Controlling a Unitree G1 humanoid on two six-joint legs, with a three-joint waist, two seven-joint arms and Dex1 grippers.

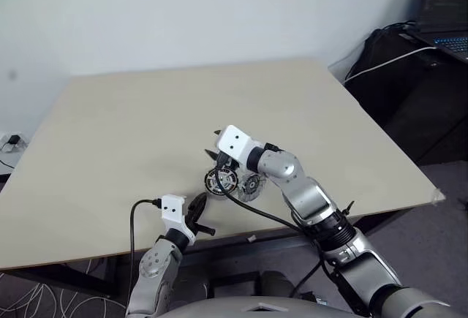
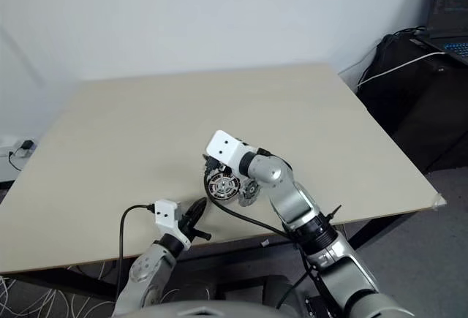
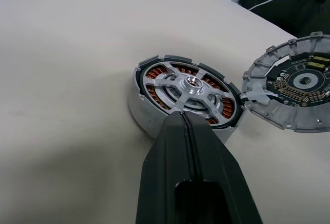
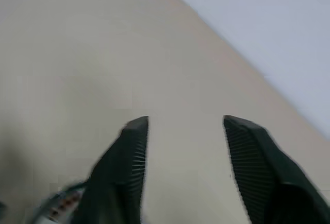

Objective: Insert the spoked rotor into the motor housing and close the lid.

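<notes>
The spoked rotor (image 3: 191, 87) lies flat inside the motor housing (image 3: 140, 122), and copper windings show between its silver spokes. The lid (image 3: 294, 87) lies on the table right beside the housing, touching its rim, with its circuit face up and a scalloped edge. My left gripper (image 3: 183, 115) is shut and empty, its tip just short of the housing's near rim. My right gripper (image 4: 185, 121) hangs open above the housing (image 1: 219, 181) and lid (image 1: 251, 185), holding nothing and pointing across the table toward the wall.
The beige table (image 1: 146, 113) stretches far behind and to both sides of the parts, which sit near its front edge. A laptop (image 1: 446, 11) and black bags (image 1: 409, 77) with a white cable stand off the table at the back right.
</notes>
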